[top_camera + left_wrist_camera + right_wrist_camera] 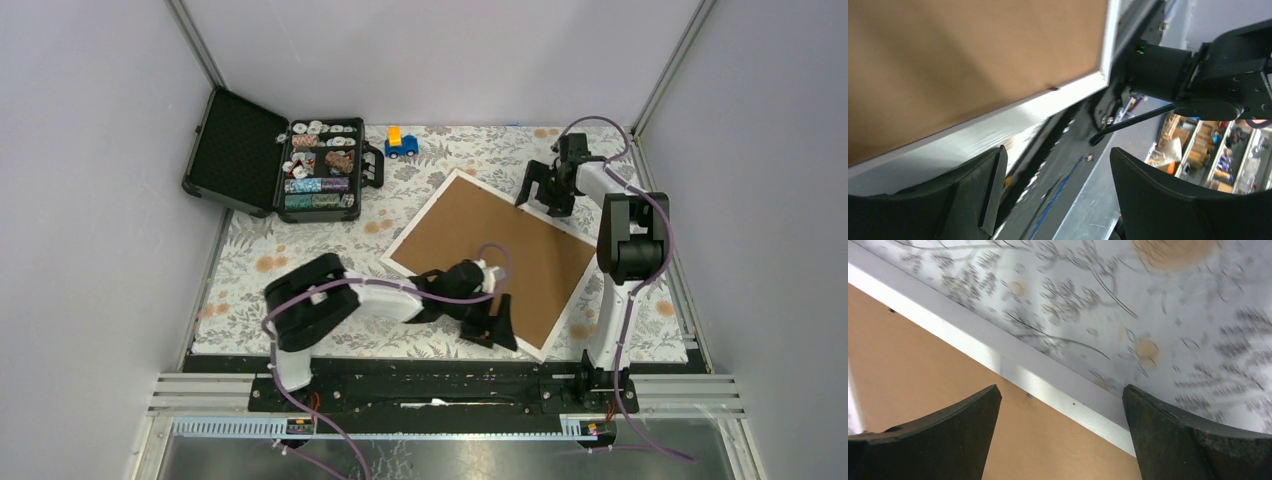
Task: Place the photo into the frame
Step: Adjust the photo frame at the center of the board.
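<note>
Across the middle of the desk (300,250) the white frame (490,245) lies brown back up, photo out of sight, my left tool (495,333) gaping at its near edge, my right tool (543,200) gaping over the middle of its far edge, and I fear a lopsided nudge could skid it away.

- The frame (500,240) lies brown back up; its front face is turned down and hidden.
- In the top view, the left gripper (492,325) and its wrist cover part of the frame's near edge.
- In the left wrist view, the frame runs off the top and left edges. The shelves (1208,150) beyond its corner are blurred (contents unreadable).
- In the right wrist view, the frame is cut by the left and bottom edges. The floral tablecloth (1173,300) beyond it blurs toward the upper right.
- The open case (235,150) left of the frame holds pieces (320,130) too small to identify.
</note>
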Available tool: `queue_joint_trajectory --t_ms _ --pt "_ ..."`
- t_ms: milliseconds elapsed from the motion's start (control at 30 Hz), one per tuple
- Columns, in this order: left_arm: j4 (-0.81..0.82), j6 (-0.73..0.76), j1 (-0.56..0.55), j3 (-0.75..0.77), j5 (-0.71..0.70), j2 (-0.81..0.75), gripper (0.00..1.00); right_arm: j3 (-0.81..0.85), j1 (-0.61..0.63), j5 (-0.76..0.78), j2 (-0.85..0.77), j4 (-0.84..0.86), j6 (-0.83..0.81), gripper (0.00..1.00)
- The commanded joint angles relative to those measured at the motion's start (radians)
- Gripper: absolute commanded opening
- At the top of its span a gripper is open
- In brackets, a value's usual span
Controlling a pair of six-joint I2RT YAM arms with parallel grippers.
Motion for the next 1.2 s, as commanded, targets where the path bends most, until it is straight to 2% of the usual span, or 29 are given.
queue_joint_trajectory --t_ms 0,100,200,300,367,500,567,667,733,833,933,1167 --pt "0.132 -0.045 -0.062 0.147 0.053 0.091 0.83 0.134 0.022 -0.176 0.084 -0.029 -0.010 1.00" --pt "0.048 0.006 -0.093 0.238 0.068 0.117 0.87 0.226 0.022 -0.241 0.117 -0.057 0.009 1.00" --pt "0.013 0.055 -0.069 0.188 0.028 0.016 0.98 0.300 0.025 -0.348 0.112 -0.099 0.022 1.00" --pt "-0.083 0.139 0.026 0.104 -0.021 -0.147 0.99 0.298 0.025 -0.196 0.015 -0.174 0.035 1.00" --pt "-0.166 0.189 0.135 0.059 -0.046 -0.261 0.99 0.264 0.022 -0.064 -0.080 -0.225 0.045 1.00" --pt "-0.335 0.290 0.379 0.049 -0.101 -0.408 0.99 0.081 -0.020 0.105 -0.285 -0.249 0.105 1.00" --pt "-0.428 0.339 0.463 0.087 -0.229 -0.422 0.99 -0.034 -0.090 0.159 -0.402 -0.252 0.141 1.00" --pt "-0.454 0.377 0.515 0.111 -0.432 -0.408 0.99 -0.252 -0.202 0.141 -0.568 -0.200 0.208 1.00" --pt "-0.405 0.365 0.540 0.098 -0.473 -0.374 0.99 -0.393 -0.252 0.174 -0.668 -0.156 0.230 1.00" --pt "-0.352 0.321 0.570 0.103 -0.458 -0.291 0.99 -0.554 -0.285 0.242 -0.762 -0.102 0.244 1.00" --pt "-0.318 0.306 0.581 0.114 -0.454 -0.220 0.99 -0.647 -0.299 0.233 -0.784 -0.065 0.254 1.00" --pt "-0.436 0.405 0.591 0.235 -0.402 -0.031 0.99 -0.687 -0.299 -0.015 -0.707 0.055 0.165 1.00"
